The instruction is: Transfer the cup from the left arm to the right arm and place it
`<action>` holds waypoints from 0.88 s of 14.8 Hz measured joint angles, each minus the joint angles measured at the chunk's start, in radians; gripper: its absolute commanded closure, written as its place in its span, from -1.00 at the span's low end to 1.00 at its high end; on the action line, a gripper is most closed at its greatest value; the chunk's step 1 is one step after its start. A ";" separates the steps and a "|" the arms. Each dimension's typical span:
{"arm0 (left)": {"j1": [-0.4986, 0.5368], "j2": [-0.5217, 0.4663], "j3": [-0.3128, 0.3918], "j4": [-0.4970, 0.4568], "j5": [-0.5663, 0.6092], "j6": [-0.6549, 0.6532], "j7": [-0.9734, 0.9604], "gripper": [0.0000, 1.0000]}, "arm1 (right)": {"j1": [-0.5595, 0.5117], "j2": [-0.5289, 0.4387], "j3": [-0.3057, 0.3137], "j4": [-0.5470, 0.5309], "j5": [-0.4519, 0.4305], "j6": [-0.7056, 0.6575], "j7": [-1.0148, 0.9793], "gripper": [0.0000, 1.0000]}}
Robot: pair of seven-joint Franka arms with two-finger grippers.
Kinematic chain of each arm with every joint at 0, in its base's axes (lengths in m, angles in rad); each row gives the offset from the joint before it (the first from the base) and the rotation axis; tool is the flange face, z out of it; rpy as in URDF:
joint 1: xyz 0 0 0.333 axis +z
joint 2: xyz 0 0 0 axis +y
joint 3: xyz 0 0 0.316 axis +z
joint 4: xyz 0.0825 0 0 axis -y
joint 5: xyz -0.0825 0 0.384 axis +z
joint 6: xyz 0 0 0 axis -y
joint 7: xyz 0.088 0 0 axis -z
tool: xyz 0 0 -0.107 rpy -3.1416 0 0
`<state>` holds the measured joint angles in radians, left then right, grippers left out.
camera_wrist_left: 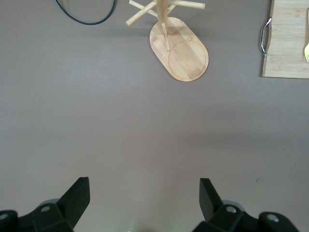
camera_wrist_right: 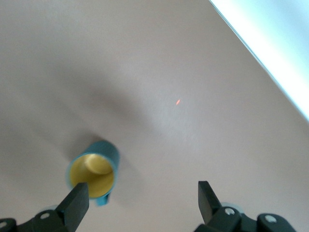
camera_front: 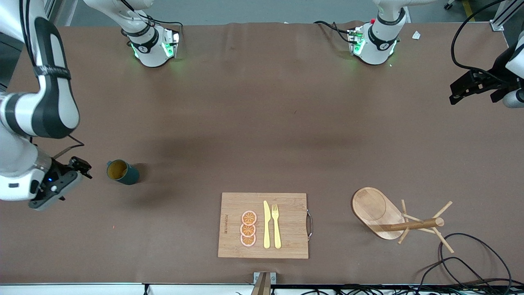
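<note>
Cup [camera_front: 122, 171] sits on the table [camera_front: 262, 123] toward the right arm's end, free of both grippers, well apart from the cutting board [camera_front: 286, 246], and slightly farther from the front camera than it. Ochre inside shows; it stands upright. Right gripper [camera_front: 77, 166] hangs well above the cup and off to its side, jaws spread, nothing between them; in the right wrist view the cup [camera_wrist_right: 94, 174] sits close by one fingertip [camera_wrist_right: 77, 200]. Left gripper [camera_front: 460, 92] waits up over the left arm's end of the table, jaws spread, empty. On the board: three orange slices [camera_front: 248, 228], yellow knife [camera_front: 266, 224], yellow fork [camera_front: 276, 225]. Wooden mug tree [camera_front: 393, 217] stands toward the left arm's end, near the board.
</note>
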<state>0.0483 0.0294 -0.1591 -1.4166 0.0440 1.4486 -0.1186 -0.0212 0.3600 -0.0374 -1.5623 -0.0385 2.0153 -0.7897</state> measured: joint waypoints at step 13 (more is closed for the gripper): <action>-0.001 0.000 -0.016 -0.010 -0.029 0.000 0.000 -1.00 | 0.018 -0.386 0.016 -0.004 0.006 -0.423 0.650 -1.00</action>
<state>0.0478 0.0299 -0.1753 -1.4268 0.0153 1.4486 -0.1186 -0.0035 -0.0261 -0.0214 -1.5660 -0.0325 1.5925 -0.1400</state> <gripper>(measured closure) 0.000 0.000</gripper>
